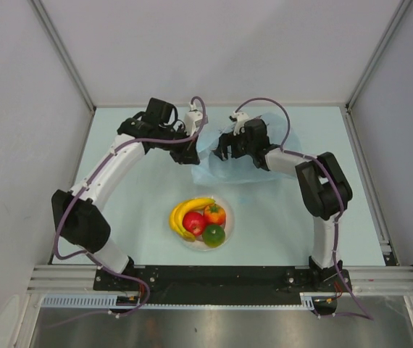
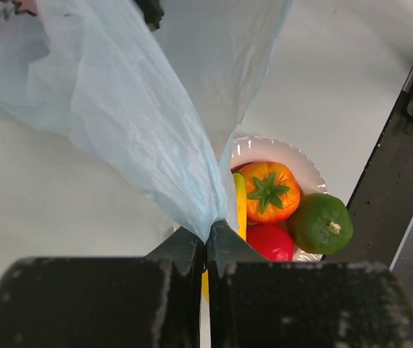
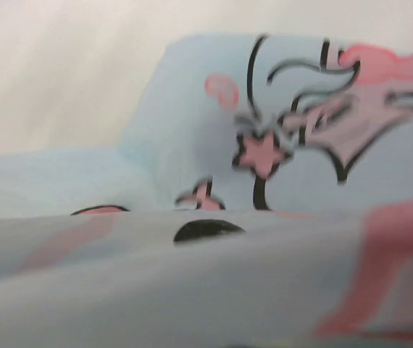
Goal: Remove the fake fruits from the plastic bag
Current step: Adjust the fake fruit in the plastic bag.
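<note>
Left fingers (image 2: 180, 251) tight on plastic bag (image 2: 141, 123)

On the left: climbs from the near base, elbows out toward 8 o'clock, then sweeps toward 1 o'clock and ends in the left gripper (image 1: 190, 156), fingers (image 2: 185, 254) pressed tight on a pinch of the plastic bag (image 2: 141, 123). On the right: rises from its base, folds at 3 o'clock, reaches toward 10 o'clock into the right gripper (image 1: 224, 154); seems buried in film, its jaws open.
</note>
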Robot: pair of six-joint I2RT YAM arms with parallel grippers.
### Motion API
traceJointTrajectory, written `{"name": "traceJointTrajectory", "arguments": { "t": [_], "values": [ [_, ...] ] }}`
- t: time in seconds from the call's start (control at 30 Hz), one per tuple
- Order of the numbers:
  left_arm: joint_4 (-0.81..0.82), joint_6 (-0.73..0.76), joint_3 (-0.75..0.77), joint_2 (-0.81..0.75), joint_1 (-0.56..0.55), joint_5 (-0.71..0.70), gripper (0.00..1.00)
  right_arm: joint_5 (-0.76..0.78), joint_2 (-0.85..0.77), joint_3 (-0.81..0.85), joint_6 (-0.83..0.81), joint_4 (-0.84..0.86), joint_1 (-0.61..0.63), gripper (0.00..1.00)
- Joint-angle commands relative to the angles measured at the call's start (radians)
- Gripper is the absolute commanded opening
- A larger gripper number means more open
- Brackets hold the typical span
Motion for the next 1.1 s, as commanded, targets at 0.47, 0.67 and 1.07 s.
{"name": "traceJointTrajectory", "arguments": {
  "t": [0.47, 0.67, 1.07],
  "values": [
    [0.003, 0.003, 0.125, 0.065, -0.007, 0.003, 0.0, 0.089, 0.156, 0.273, -0.003, -0.107, -0.004, 0.5],
    [0.018, 0.008, 0.167, 0.095, -0.005, -0.014, 0.0, -0.002, 0.021, 0.225, -0.057, -0.212, -0.029, 0.52],
    [0.038, -0.031, 0.226, 0.152, -0.017, 0.015, 0.0, 0.181, -0.059, 0.062, -0.158, -0.416, -0.027, 0.53]
  ]
}}
